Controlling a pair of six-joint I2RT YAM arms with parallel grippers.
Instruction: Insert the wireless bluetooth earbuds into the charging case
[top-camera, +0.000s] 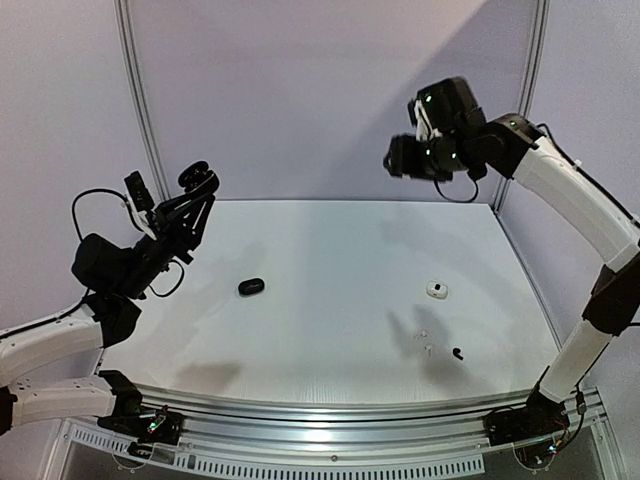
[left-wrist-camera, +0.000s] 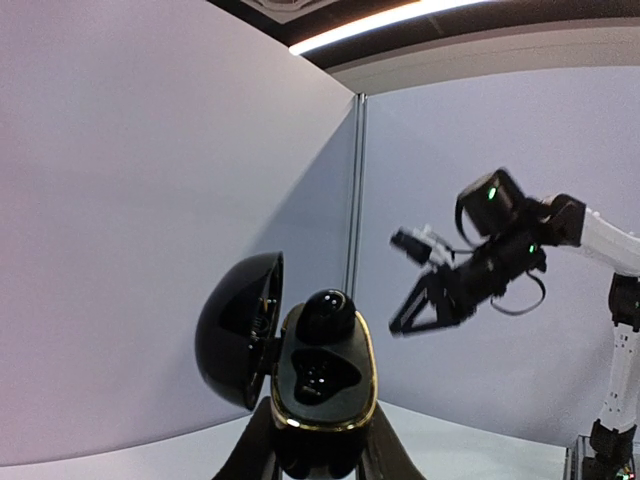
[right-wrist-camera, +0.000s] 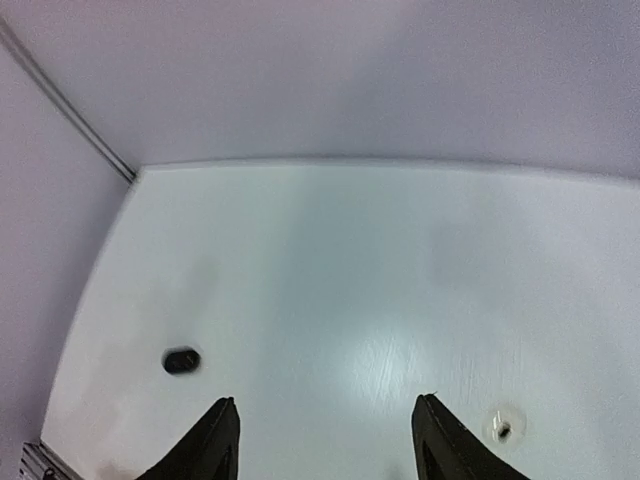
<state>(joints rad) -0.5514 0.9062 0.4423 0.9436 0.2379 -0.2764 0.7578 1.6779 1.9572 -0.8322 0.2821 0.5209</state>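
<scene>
- Two risks: the black earbud (top-camera: 458, 353), loose at 4 o'clock on the table (top-camera: 330, 240), is tiny and glossy and may squirt out of a pinch. The open case (left-wrist-camera: 318, 370), held tilted aloft, may shed its one seated bud (left-wrist-camera: 326, 315).
- Grip: the left gripper (left-wrist-camera: 320, 440) is clamped on that case. The right gripper (right-wrist-camera: 325, 415) hangs high, fingers apart, empty.
- A white case (top-camera: 436, 290) sits at 3 o'clock and a closed black case (top-camera: 251, 287) at 9.
- No writing or brand can be read.

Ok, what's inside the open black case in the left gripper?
One glossy black earbud sits in the upper well of the charging case; the lower well looks empty. The lid interior is too dark to read, and the left gripper hides the case's base.
</scene>
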